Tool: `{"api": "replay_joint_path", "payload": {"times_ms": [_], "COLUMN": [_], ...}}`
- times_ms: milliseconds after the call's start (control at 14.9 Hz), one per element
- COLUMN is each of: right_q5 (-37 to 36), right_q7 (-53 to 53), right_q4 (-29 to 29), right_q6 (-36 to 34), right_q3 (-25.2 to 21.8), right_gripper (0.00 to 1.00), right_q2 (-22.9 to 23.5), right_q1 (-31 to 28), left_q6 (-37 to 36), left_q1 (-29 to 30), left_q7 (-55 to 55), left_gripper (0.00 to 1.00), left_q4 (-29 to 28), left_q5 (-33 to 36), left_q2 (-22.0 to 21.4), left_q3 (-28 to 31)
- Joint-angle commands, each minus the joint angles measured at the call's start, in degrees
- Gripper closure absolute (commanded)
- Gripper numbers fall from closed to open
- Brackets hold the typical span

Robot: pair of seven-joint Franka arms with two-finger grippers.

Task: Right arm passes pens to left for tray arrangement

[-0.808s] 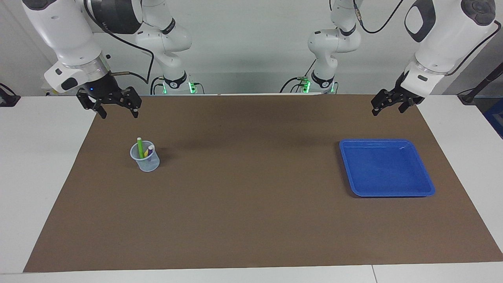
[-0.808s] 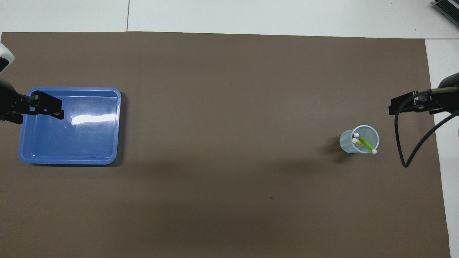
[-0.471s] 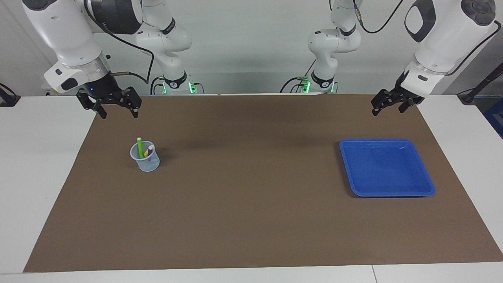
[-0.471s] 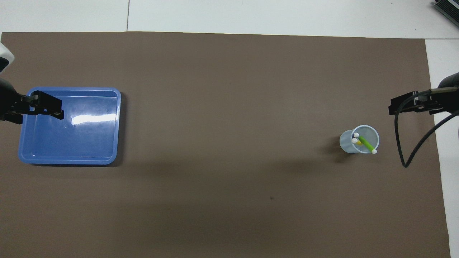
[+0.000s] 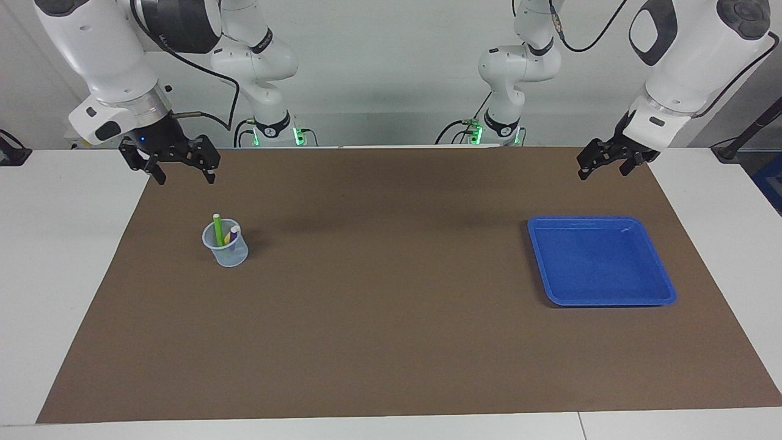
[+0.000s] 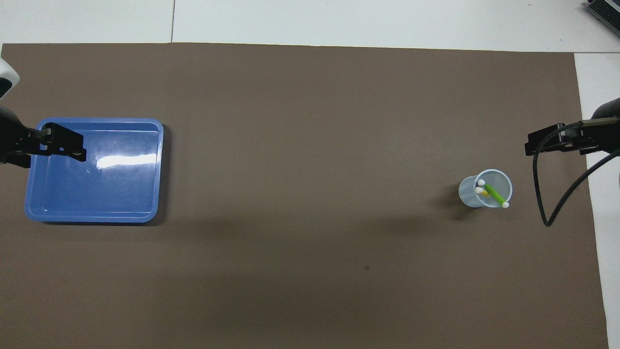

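At the upper left of the facing view the right gripper [image 5: 183, 174] hangs in the air above the brown mat [image 5: 391, 342], its fingers spread with nothing between them. Against the earlier frames it has not moved. At the upper right of that view the left gripper [image 5: 603, 164] hangs over the mat's edge, likewise spread and empty, and no change shows there.

The pens [image 5: 223, 232] stand together in a small translucent cup [image 5: 227, 252] at the left of the facing view, lower in the frame than the right gripper and apart from it. In the overhead view the green, yellow and purple shafts lean against the cup's rim at the right of the frame, pale ends up. The blue tray [image 5: 602, 293] lies at the right of the facing view, below the left gripper, with nothing in it; cup, pens and tray sit as they did before.

The whole middle of the mat, from cup to tray, is bare, as is its lower half in the facing view. White table [image 5: 55, 256] borders the mat at both ends.
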Motion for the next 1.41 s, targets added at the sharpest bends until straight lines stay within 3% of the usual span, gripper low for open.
{"api": "replay_joint_path", "payload": {"times_ms": [0, 1346], "right_q5": [0.0, -0.1], "right_q7": [0.7, 0.7], "right_q4": [1.7, 1.6], "right_q6": [-0.6, -0.5], "right_q3": [0.1, 0.2], "right_gripper": [0.00, 0.00], "right_q2": [1.0, 0.9], "right_q1": [-0.4, -0.5], "left_q6": [-0.2, -0.2], "left_q1": [-0.2, -0.2], "left_q7": [0.6, 0.6], "left_gripper": [0.00, 0.00], "left_q4": [-1.5, -1.5], "left_q5": [-0.4, -0.4], "left_q2": [-1.5, -1.5], "left_q3": [0.5, 0.5]}}
